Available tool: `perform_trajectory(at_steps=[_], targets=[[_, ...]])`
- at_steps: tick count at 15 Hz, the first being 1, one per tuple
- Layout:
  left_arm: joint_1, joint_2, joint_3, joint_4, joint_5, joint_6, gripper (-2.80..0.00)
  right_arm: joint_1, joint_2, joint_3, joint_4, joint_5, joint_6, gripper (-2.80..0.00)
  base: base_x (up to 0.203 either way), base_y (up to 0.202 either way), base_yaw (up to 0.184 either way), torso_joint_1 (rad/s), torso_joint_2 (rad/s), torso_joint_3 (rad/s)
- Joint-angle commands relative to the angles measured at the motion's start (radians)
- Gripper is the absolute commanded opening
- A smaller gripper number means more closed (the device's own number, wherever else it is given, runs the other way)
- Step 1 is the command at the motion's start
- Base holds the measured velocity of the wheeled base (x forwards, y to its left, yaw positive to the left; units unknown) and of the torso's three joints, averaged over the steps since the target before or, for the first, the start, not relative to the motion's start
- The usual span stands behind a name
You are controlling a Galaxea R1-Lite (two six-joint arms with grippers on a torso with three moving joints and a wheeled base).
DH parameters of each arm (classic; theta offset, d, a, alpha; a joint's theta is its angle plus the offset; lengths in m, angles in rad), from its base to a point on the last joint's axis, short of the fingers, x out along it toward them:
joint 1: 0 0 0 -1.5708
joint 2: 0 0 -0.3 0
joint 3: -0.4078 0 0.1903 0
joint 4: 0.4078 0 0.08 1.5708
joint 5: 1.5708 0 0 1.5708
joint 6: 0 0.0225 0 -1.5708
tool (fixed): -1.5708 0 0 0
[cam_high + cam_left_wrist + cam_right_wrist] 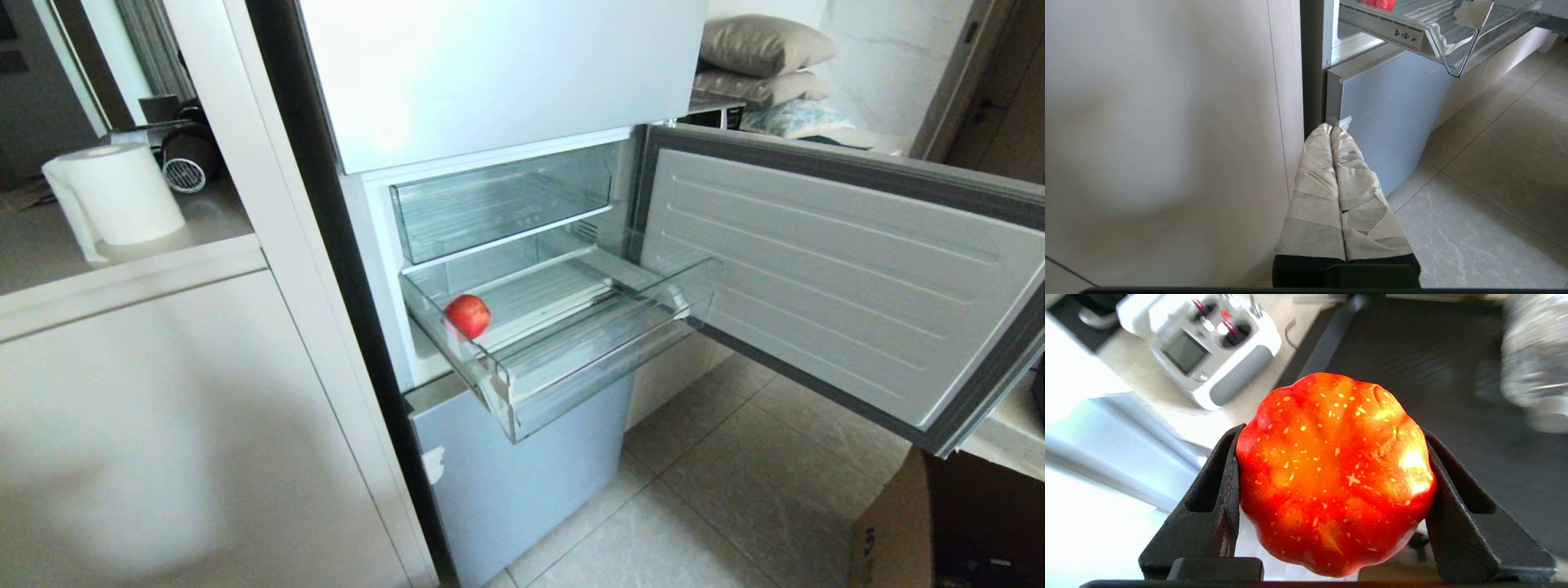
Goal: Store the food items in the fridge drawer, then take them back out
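Presently, item one: a red apple (1335,473), glossy, speckled with pale dots, lobed around its crown, held in the right gripper (1331,498), whose jaws press its two opposite flanks and stand fairly wide to span it. Position: above a pale table (1167,404) carrying a white handheld controller (1202,343), beside a dark mat (1412,355). Handling, by judgement: light, firm-skinned, slick from the shine; likely to twist or slip if gripped lightly, and to bruise or dent if squeezed hard. Best hold is where the jaws sit now, across the widest girth, clear of the ridges. Orientation: nearly round, no real long axis; one lobed end, stem or blossom I cannot tell which, faces the wrist camera, so its core line runs roughly along the gripper's reach.

Item two: a second apple (468,315), resting against the left side of the fridge drawer (604,384), which is pulled out below a clear upper bin (498,204), fridge door (833,278) swung open.

Item three: left gripper (1333,130), idle low beside the cabinet (1167,143), taped jaws pressed together, holding nothing.
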Motion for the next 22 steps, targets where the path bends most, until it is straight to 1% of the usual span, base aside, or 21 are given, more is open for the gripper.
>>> perform_trajectory(at_steps=[1,4,6,10,14,17,19,20,22], targets=[[0.001,0.001,0.000,0.000,0.000,0.000,-2.80,-0.026,-0.211,0.090,-0.004,0.004,0.000,-2.80,0.000,0.000,0.000,0.000,0.00,0.000],[0.000,0.001,0.000,0.000,0.000,0.000,-2.80,-0.026,-0.374,0.196,-0.006,0.007,-0.004,-2.80,0.000,0.000,0.000,0.000,0.00,0.000],[0.000,0.001,0.000,0.000,0.000,0.000,-2.80,-0.004,-0.463,0.254,-0.004,0.026,-0.005,-2.80,0.000,0.000,0.032,-0.001,0.00,0.003],[0.000,0.001,0.000,0.000,0.000,-0.001,-2.80,0.050,-0.554,0.328,-0.004,0.040,-0.007,-2.80,-0.001,-0.008,0.165,-0.004,0.00,0.005],[0.000,0.001,0.000,0.000,0.000,0.000,-2.80,0.101,-0.581,0.348,-0.004,0.040,-0.007,-2.80,0.000,-0.010,0.176,0.003,0.00,0.004],[0.000,0.001,0.000,0.000,0.000,0.000,-2.80,0.156,-0.591,0.360,-0.003,0.042,-0.007,-2.80,-0.002,-0.010,0.176,0.003,0.00,0.004],[0.000,0.001,0.000,0.000,0.000,-0.001,-2.80,0.208,-0.587,0.376,-0.003,0.058,-0.009,-2.80,-0.002,-0.009,0.171,0.001,0.00,0.005],[0.001,0.001,0.000,0.000,0.000,-0.001,-2.80,0.242,-0.581,0.380,-0.002,0.069,-0.009,-2.80,0.002,-0.007,0.129,-0.001,0.00,-0.001],[0.001,0.001,0.000,0.000,0.000,0.000,-2.80,0.349,-0.562,0.382,0.000,0.075,-0.008,-2.80,0.001,-0.001,0.048,-0.001,0.00,0.003]])
